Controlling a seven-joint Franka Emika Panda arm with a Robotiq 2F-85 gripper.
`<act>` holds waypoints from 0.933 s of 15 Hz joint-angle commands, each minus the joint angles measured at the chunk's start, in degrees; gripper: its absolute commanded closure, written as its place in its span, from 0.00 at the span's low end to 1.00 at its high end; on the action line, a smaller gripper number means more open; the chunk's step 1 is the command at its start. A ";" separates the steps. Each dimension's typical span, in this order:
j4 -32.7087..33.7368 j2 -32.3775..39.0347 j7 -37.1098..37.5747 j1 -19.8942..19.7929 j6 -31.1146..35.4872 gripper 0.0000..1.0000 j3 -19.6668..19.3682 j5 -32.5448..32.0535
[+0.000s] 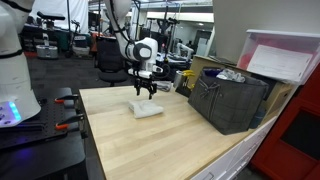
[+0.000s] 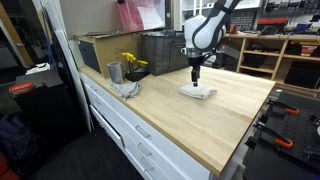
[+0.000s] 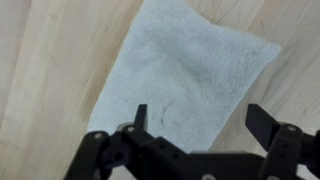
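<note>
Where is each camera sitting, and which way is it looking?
An exterior view: off a corner of the wooden table, facing the dark crate; shows the arm and the open tool over the white cloth.
An exterior view: by the drawers, facing along the table; shows the arm and tool.
Wrist view: on the wrist, facing straight down at the cloth; only the tool shows.
Shared: all three see the cloth and tool.

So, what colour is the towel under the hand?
Plain pale grey-white, no pattern. The towel shows best in the wrist view.
</note>
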 commanded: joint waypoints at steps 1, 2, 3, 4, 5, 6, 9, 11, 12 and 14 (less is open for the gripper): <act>6.78 6.37 4.73 2.24 -2.36 0.00 -1.94 -1.47; 7.85 7.49 5.51 2.56 -2.70 0.00 -2.13 -1.24; 8.54 8.48 7.36 3.43 -2.95 0.00 -2.89 -1.40; 9.27 9.44 8.62 4.02 -3.18 0.00 -3.34 -1.36; 9.68 10.02 10.37 4.97 -3.34 0.00 -3.98 -1.59; 9.98 10.46 12.11 6.06 -3.53 0.00 -4.55 -1.89; 10.76 10.69 17.74 9.86 -4.43 0.00 -6.34 -3.79; 11.19 10.38 21.59 12.06 -6.21 0.00 -6.99 -4.44; 11.27 10.11 23.65 13.37 -7.06 0.00 -7.51 -5.26; 11.67 10.52 27.57 15.64 -8.56 0.00 -8.65 -7.32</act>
